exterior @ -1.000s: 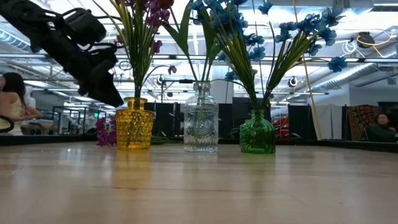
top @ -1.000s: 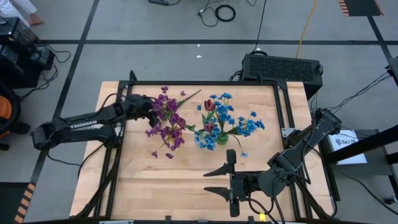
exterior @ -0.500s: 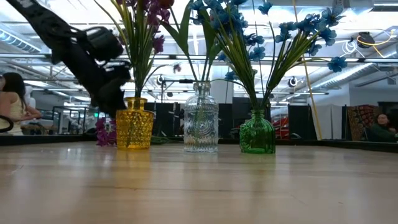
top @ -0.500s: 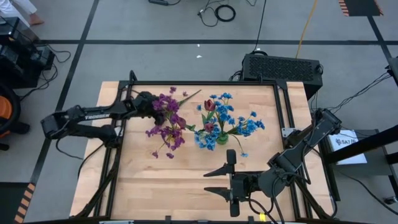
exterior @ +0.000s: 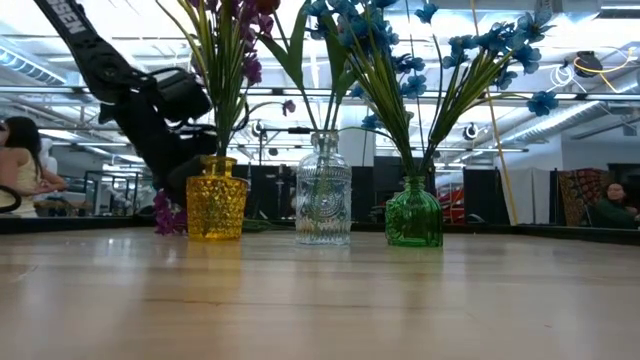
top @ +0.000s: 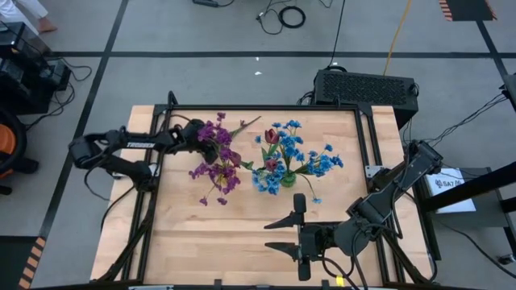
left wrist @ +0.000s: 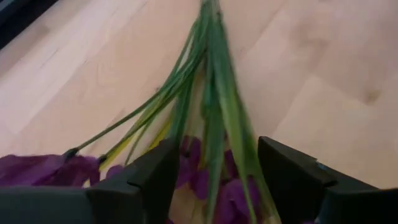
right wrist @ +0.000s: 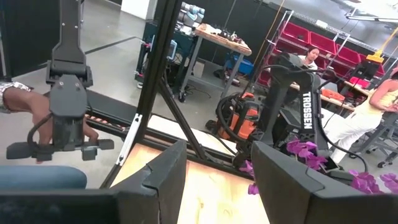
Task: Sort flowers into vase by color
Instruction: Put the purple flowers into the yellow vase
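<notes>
Behind purple flowers [top: 216,153] — left tool [top: 196,135], half-hidden

A pale wooden counter [top: 201,242], edged by a dark metal frame, is seen carrying three small glass vases set in a row across its far half. In the low view, a yellow vase [exterior: 216,205], a clear vase [exterior: 323,205] and a green vase [exterior: 414,214] are shown standing upright and apart from one another, the clear one between the other two. A purple sprig [exterior: 170,214] is seen lying on the wood just beside the yellow vase.
</notes>
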`<state>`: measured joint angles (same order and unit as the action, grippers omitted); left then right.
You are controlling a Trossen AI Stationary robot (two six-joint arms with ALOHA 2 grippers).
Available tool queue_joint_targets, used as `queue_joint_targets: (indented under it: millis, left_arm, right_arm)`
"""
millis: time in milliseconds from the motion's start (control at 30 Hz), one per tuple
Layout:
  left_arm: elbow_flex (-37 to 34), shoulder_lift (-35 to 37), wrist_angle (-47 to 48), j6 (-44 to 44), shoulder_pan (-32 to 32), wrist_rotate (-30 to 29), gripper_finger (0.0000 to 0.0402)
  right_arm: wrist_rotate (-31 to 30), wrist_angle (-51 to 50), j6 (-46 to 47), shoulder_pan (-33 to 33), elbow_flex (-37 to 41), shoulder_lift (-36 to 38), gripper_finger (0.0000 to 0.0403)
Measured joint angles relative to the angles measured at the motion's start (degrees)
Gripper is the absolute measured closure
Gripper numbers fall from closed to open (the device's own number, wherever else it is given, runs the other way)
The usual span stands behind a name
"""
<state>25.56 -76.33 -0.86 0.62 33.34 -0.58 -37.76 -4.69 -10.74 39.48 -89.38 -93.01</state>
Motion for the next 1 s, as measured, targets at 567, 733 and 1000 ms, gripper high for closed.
queue_joint_targets:
  millis: [567,733,1000]
  left_arm:
    - [0.00,-3.15,-0.27,-5.88,1.81,-0.13,0.0392]
    - [0.03,-0.18,1.91,-5.43,1.83,-0.13,0.0380]
    - [9.32,10.84,28.02,1.89,1.30,-6.10,0.0378]
  right_arm:
    - [0.00,0.00,0.00,-0.02,0.00,0.00,0.0229]
    - [0.00,-0.14,-0.26,-0.02,0.00,0.00,0.0229]
    - [-0.05,-3.26,1.23,-1.72,0.00,0.00,0.0229]
